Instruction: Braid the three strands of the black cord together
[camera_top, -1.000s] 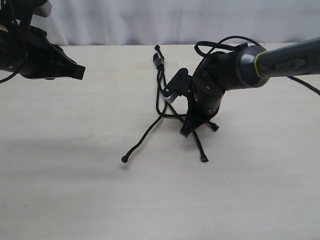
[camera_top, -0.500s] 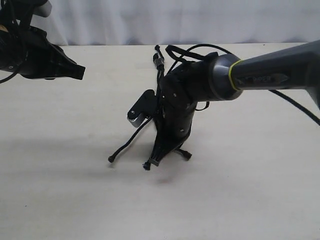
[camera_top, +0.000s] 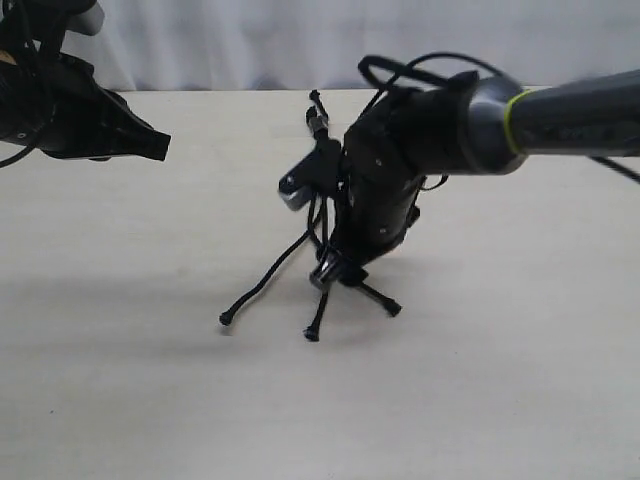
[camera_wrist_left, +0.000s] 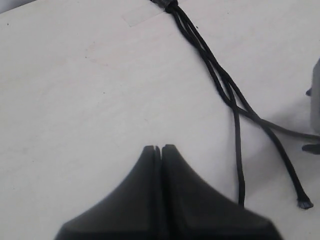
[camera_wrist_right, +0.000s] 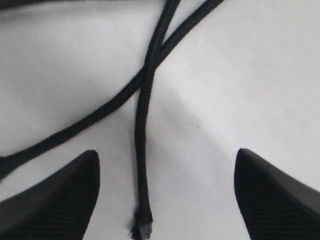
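Note:
The black cord lies on the table with its bound end (camera_top: 318, 121) at the far side. Its three strands fan toward me and cross partway: the left strand (camera_top: 262, 283), the middle strand (camera_top: 318, 318) and the right strand (camera_top: 380, 298). My right gripper (camera_top: 336, 272) hovers open just above the crossing. In the right wrist view the right strand (camera_wrist_right: 144, 150) lies between the right gripper's (camera_wrist_right: 167, 172) spread fingers, untouched, and a second strand (camera_wrist_right: 95, 116) crosses it. My left gripper (camera_top: 152, 144) is shut and empty, far to the left. The left wrist view shows the left gripper (camera_wrist_left: 161, 148) beside the strands (camera_wrist_left: 220, 82).
A white curtain (camera_top: 300, 40) hangs behind the pale table (camera_top: 130, 380). The right arm's glossy cable (camera_top: 420, 62) loops above its wrist. A wrist camera block (camera_top: 300, 185) sticks out left of the right arm, over the strands.
The right gripper swept left, dragging a strand across the others, then rose back and opened. The strand tips now lie further left than a second ago. The left arm stayed still.

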